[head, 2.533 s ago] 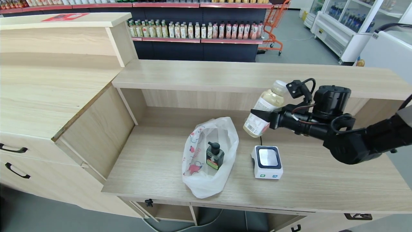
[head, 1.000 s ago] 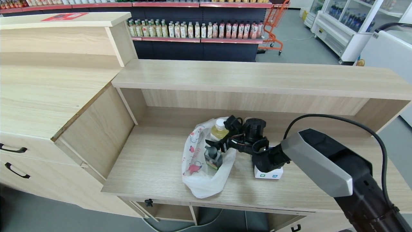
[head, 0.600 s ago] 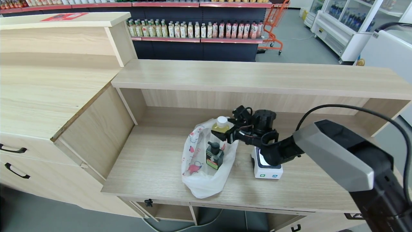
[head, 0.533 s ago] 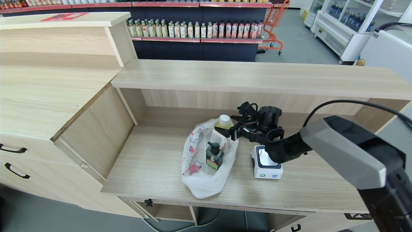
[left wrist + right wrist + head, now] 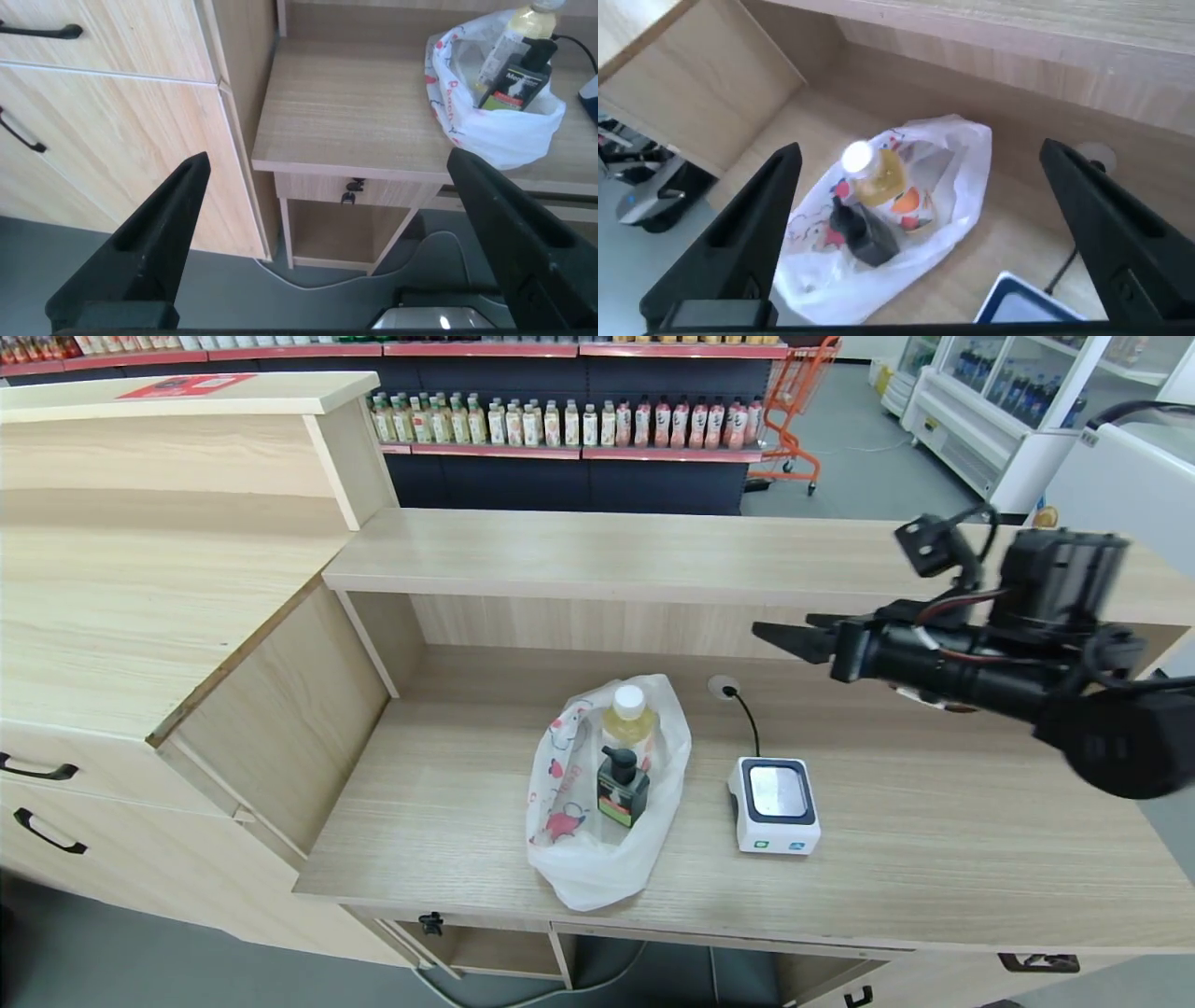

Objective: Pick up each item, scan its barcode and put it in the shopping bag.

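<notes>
Bottle (image 5: 627,721) upright in bag (image 5: 569,859), left of scanner (image 5: 775,803) | right gripper (image 5: 784,630) spread wide, empty, high right of bag, nearer | left gripper (image 5: 327,159) spread too, high near-left

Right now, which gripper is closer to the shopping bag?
Right. The right gripper hangs open above the counter, up and to the right of the shopping bag. The left gripper sits farther off, beyond the counter's left front corner.
</notes>
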{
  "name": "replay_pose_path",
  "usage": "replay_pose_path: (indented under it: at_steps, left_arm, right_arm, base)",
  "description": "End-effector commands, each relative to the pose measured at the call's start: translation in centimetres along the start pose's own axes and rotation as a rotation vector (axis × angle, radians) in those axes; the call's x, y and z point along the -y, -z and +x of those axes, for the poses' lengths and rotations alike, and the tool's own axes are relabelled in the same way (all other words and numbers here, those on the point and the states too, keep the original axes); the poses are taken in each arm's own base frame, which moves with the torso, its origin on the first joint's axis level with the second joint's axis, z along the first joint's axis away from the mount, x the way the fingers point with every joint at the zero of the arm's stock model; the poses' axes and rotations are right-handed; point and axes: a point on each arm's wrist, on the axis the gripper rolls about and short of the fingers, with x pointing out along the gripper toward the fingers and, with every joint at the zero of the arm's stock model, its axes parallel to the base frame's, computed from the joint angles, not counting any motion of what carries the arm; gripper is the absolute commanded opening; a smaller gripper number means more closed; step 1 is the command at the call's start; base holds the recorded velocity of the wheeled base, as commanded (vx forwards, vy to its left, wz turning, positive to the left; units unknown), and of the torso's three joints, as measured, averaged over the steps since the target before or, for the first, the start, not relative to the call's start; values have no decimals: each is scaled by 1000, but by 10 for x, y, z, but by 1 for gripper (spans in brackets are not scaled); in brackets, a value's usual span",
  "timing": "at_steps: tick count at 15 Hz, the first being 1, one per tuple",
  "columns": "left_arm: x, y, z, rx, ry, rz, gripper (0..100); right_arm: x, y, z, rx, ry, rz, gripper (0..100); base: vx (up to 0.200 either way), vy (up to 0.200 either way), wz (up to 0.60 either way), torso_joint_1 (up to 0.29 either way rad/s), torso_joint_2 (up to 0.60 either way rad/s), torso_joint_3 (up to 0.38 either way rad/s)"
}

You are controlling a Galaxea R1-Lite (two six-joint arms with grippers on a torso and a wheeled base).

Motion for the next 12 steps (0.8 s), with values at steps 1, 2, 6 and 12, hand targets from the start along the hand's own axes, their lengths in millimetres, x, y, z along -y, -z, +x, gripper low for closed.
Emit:
replay_pose_path:
  at_steps: [1,2,6,12]
  left_arm:
    - [0,0,0,-1,0,0,100]
    - [0,0,0,-1,0,0,100]
    - [0,0,0,-1,0,0,100]
    - [0,0,0,-1,-2,0,100]
  right_arm:
    - [-37,-11,-126,38,117,49,100]
    - [-39,-2,-148,43,202,40,100]
    - [-82,57,-241,26,450,-66,100]
    - [-130,173,-312,80,565,-161,100]
  base:
    - [0,0,0,0,0,0]
    - [0,0,0,0,0,0]
    - [0,0,0,0,0,0]
    - [0,0,0,0,0,0]
